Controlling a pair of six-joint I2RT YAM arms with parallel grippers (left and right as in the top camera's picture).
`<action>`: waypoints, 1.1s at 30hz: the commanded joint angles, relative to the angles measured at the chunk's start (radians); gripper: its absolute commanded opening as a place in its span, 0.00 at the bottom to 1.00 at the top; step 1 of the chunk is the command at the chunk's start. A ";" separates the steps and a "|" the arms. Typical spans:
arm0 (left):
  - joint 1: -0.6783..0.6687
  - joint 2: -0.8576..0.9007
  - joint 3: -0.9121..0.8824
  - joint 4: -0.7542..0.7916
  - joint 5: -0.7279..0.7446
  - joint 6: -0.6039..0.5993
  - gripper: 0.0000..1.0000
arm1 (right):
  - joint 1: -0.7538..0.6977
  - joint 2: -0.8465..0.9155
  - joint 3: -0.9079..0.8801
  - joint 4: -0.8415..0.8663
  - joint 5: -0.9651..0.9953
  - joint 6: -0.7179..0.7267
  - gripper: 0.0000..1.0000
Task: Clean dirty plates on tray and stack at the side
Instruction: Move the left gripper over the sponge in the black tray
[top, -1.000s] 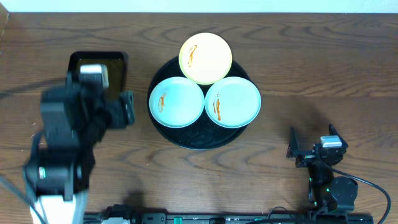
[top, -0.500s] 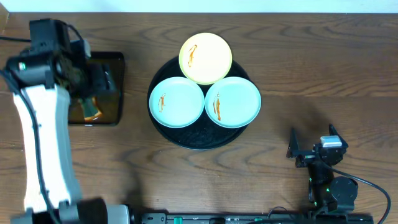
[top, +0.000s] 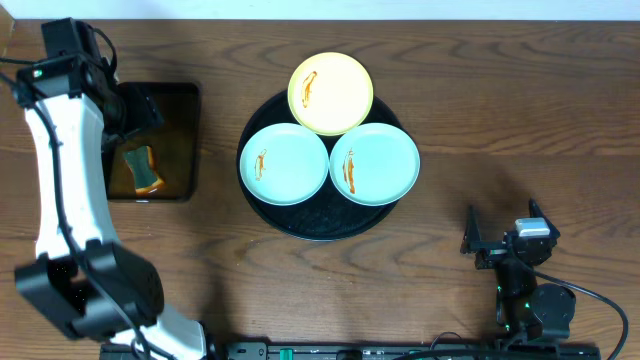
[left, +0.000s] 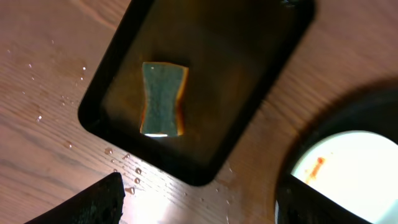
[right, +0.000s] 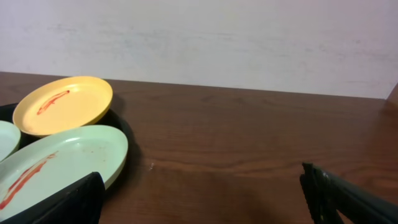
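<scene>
Three plates (top: 284, 164), perhaps overlapping, on tray (top: 322, 228)

Place: it looked like a robotics lab.
Bench: the table (top: 520, 130) was plain dark wood.
Wall: the wall (right: 217, 37) was blank and pale.
Rig: a robot arm's base (top: 535, 308) sat at the table's edge.

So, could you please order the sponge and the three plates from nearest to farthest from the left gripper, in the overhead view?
From the left gripper:
1. Sponge, in the small tray beside it.
2. Left green plate, round tray's left.
3. Yellow plate, far side.
4. Right green plate, right side.
</scene>
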 joint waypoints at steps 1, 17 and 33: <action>0.037 0.101 0.014 0.002 -0.032 -0.035 0.79 | 0.011 -0.005 -0.002 -0.004 0.006 -0.009 0.99; 0.132 0.368 0.010 0.047 -0.016 -0.015 0.72 | 0.011 -0.005 -0.002 -0.004 0.006 -0.009 0.99; 0.132 0.370 -0.199 0.269 0.085 0.031 0.59 | 0.011 -0.005 -0.002 -0.004 0.006 -0.009 0.99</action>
